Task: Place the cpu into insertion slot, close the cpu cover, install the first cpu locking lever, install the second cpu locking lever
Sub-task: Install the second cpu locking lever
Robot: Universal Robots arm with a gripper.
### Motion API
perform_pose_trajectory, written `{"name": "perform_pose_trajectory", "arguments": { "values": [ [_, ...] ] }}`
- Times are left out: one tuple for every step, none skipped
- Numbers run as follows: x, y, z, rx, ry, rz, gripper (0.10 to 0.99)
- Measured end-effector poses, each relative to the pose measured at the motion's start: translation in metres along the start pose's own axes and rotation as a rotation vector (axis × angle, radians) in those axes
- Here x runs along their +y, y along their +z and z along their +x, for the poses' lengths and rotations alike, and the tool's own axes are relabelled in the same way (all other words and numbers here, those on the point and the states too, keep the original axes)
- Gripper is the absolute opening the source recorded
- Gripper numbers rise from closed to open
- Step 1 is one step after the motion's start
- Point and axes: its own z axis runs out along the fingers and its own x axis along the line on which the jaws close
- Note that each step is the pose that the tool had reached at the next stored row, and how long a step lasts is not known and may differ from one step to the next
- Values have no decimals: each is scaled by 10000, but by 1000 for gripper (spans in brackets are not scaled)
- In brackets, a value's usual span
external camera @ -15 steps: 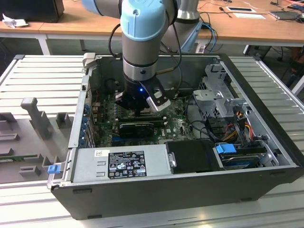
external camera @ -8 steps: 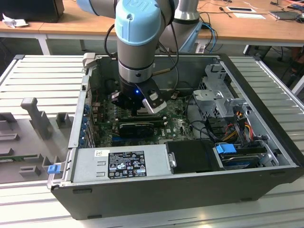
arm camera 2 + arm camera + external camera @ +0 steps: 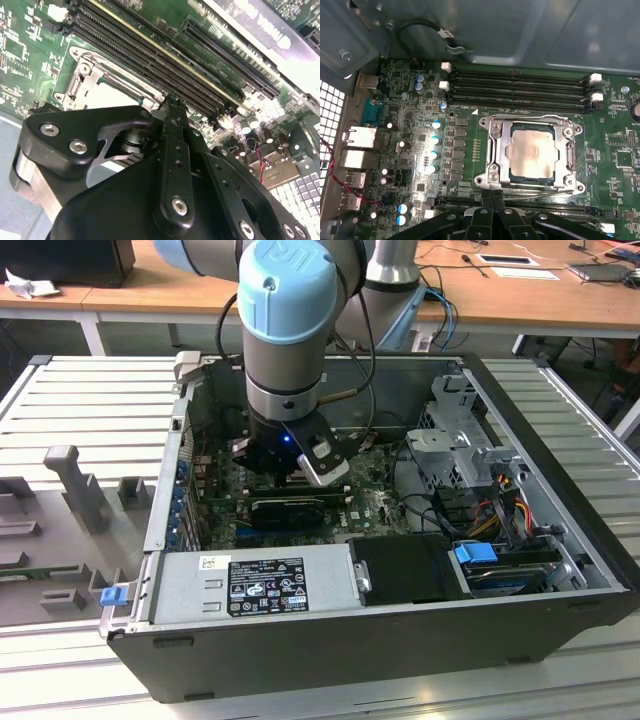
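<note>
Grey moulded fixtures (image 3: 75, 480) sit on the ribbed metal bench (image 3: 90, 390) at the exterior view's left, well apart from the work. Next across, the open dark-grey computer case (image 3: 330, 650) lies on its side, a silver power-supply box (image 3: 250, 585) along its near wall. Over the middle of the case hangs the robot arm's blue-capped grey wrist (image 3: 290, 320), its black gripper (image 3: 290, 472) lowered close above the green motherboard (image 3: 375, 508). To the exterior view's right stand silver drive cages (image 3: 455, 435) and a bundle of coloured cables (image 3: 500, 500).

In the first wrist view the dull silver-grey square cpu (image 3: 531, 151) lies flat inside the square insertion slot (image 3: 508, 150), showing through the window of the thin silvery cpu cover (image 3: 496, 150), which is down over the socket. A thin wire lever (image 3: 540, 193) runs along the socket edge nearest the gripper's black fingers (image 3: 492, 210), which appear pressed together with nothing between them. Four long black memory slots (image 3: 520, 90) run along the socket's far side.

In the second wrist view the gripper (image 3: 172, 107) has its tip just beside the cover's corner (image 3: 82, 75); contact with the lever cannot be made out.
</note>
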Motion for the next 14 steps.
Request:
{"name": "perform_pose_trajectory", "arguments": {
  "values": [
    [0,0,5,-2,-3,-38,106],
    [1,2,17,-5,-2,-56,106],
    [1,7,24,-6,-2,-62,106],
    [-2,14,26,-5,-3,-62,106],
    [-6,31,28,-4,-4,-64,106],
    [-9,44,30,-4,-2,-64,106],
    [-13,62,31,-4,-3,-67,106],
    [-15,71,35,-5,-2,-72,106],
    [-17,83,50,-13,-2,-95,106],
    [-18,87,53,-15,-4,-104,106],
    [-19,90,55,-15,-6,-115,106],
    [-20,98,56,-17,-6,-141,106],
    [-21,104,57,-18,-4,-160,106],
    [-22,109,57,-20,-4,-183,106]
  ]
}}
